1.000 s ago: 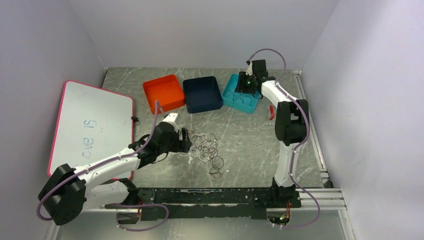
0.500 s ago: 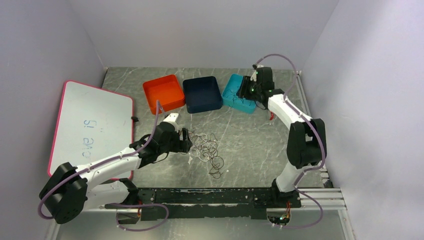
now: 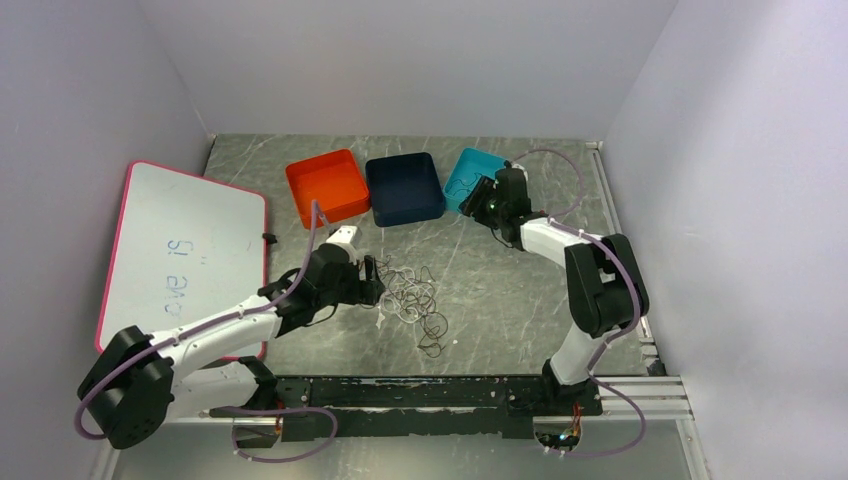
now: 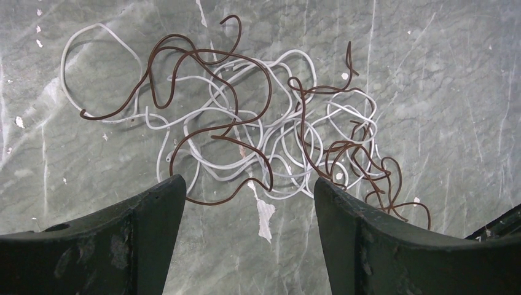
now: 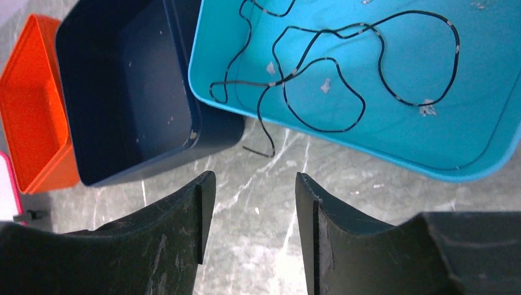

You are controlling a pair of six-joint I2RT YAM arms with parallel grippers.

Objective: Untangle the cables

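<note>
Overhead, a grey marbled table point(image 3: 520, 300) holds three bins in a row near its far edge: an orange bin point(image 3: 327, 185), a navy bin point(image 3: 405, 188) and a teal bin point(image 3: 462, 172). A pink-framed whiteboard point(image 3: 180, 250) leans at the left edge. A tangle of cables point(image 4: 246, 129), thin white and brownish-red wires looped through one another, lies on the table left of centre, toward the near edge, where it lay a second ago. The left gripper point(image 4: 249, 184) hovers at the tangle's left side, unmoved over that second, its jaws spread wide and released, one finger on either side of the nearest loops with nothing clasped. The right arm has changed most. A second ago it reached over the teal bin; now the right gripper point(image 5: 255, 178) has drawn back and sits low over bare table just in front of the bin's near rim. Its jaws are parted and empty. A black cable point(image 5: 344, 80) lies in loose curls inside the teal bin, with one end trailing over the near rim onto the table beside the navy bin's corner.
</note>
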